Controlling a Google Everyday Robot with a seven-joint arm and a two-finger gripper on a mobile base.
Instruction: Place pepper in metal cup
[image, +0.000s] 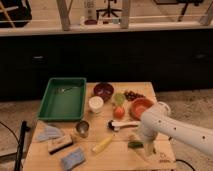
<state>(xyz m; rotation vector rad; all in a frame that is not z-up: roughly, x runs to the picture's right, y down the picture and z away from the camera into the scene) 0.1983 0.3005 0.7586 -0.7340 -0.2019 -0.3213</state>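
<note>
The pepper (134, 145) lies on the wooden table (115, 160) near the front right; only its dark green left end shows. My gripper (148, 148) hangs from the white arm (170, 127) that comes in from the right. It is down over the pepper's right part and hides it. The metal cup (82, 128) stands upright at the table's left middle, well to the left of the gripper, and nothing shows inside it.
A yellow banana-like piece (102, 144) lies between cup and pepper. A white brush (122, 124), an orange fruit (118, 112), an orange bowl (140, 106), a white cup (95, 104), a dark red bowl (103, 90) and a green tray (62, 98) sit behind. A sponge (73, 158) and a cloth (49, 133) lie front left.
</note>
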